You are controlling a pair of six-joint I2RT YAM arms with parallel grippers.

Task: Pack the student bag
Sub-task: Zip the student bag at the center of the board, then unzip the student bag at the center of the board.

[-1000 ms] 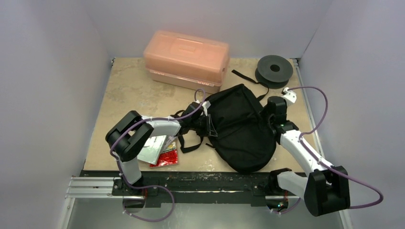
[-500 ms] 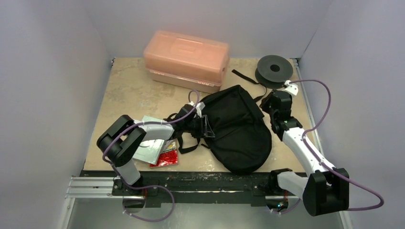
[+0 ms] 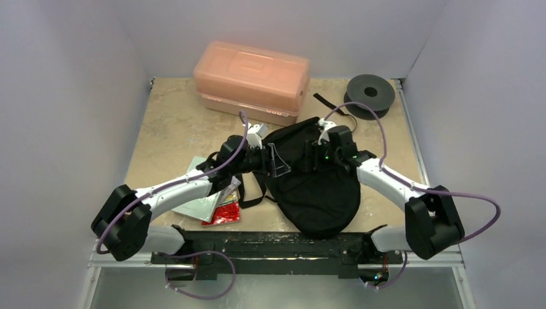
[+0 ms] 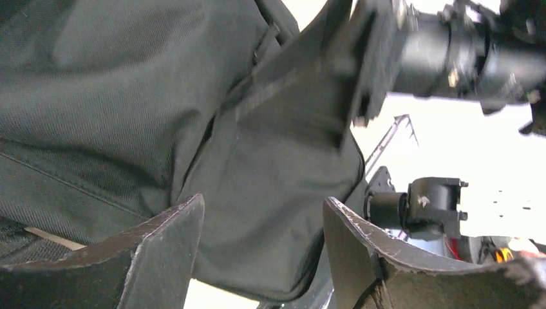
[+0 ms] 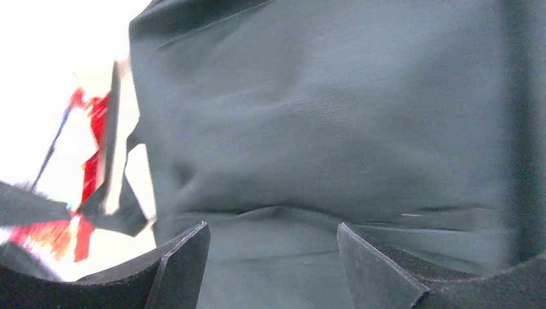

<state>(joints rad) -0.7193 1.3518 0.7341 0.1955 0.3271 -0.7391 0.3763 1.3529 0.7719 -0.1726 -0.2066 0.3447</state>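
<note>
The left gripper [image 4: 263, 205] is standing partly open and is gripping nothing. In its wrist view, black fabric of the student bag [image 3: 322, 193] is filling the gap between the two fingers and the frame above them. Whether the fingers are touching the fabric cannot be told. The right gripper [image 5: 273, 228] is standing wide open with nothing clamped. Its wrist view is showing bag fabric across nearly the whole frame, just beyond the fingertips.

In the top view, the bag is lying at the centre of the table [image 3: 174, 122], its rounded end pointing toward the bottom of the frame. The left gripper is positioned over the bag at its left edge. The right gripper is sitting over the bag's upper part, just right of the left gripper. A red packet [image 3: 225, 214] and a pale pouch [image 3: 203, 205] are lying at lower left of the bag, partly under the left arm.

Farther back, an orange-pink box [image 3: 251, 77] is sitting at upper centre, close to the bag's top. A black spool [image 3: 370, 93] is resting at upper right, with a black strap [image 3: 328, 103] running from the bag toward it.
</note>
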